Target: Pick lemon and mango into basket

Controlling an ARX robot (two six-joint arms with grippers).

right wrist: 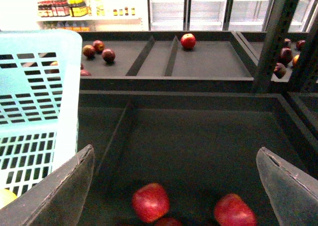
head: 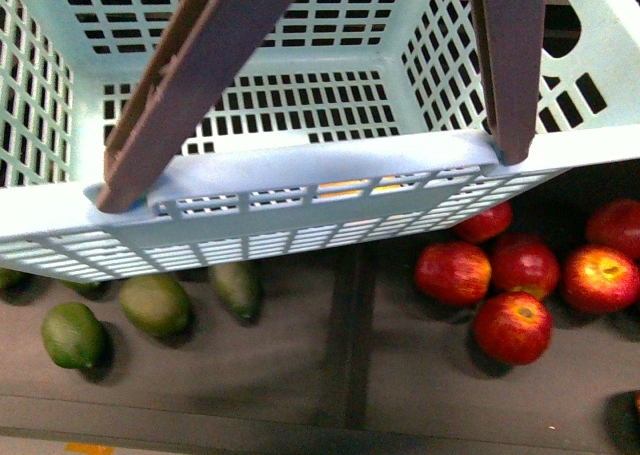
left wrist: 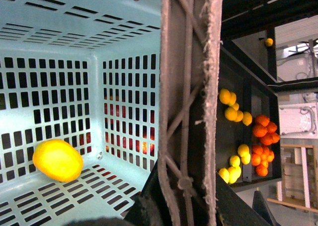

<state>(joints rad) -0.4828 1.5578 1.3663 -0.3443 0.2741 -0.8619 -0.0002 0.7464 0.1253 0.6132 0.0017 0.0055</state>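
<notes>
Red apples (right wrist: 150, 202) lie on the shelf under my right end effector (right wrist: 174, 151), which is spread wide and empty beside the basket (right wrist: 35, 112). The lemon (left wrist: 58, 160) rests on the basket's floor. A brown handle (left wrist: 189, 87) crosses my left end effector (left wrist: 194, 198); I cannot tell its grip.

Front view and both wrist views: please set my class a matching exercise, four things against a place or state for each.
Things:
1. lemon
2. red apples
3. green fruits
4. right gripper

Places or states:
A. open
B. inside the basket
C. low on the left of the front view
D. low on the right of the front view

Pairs: 1-B, 2-D, 3-C, 4-A
</notes>
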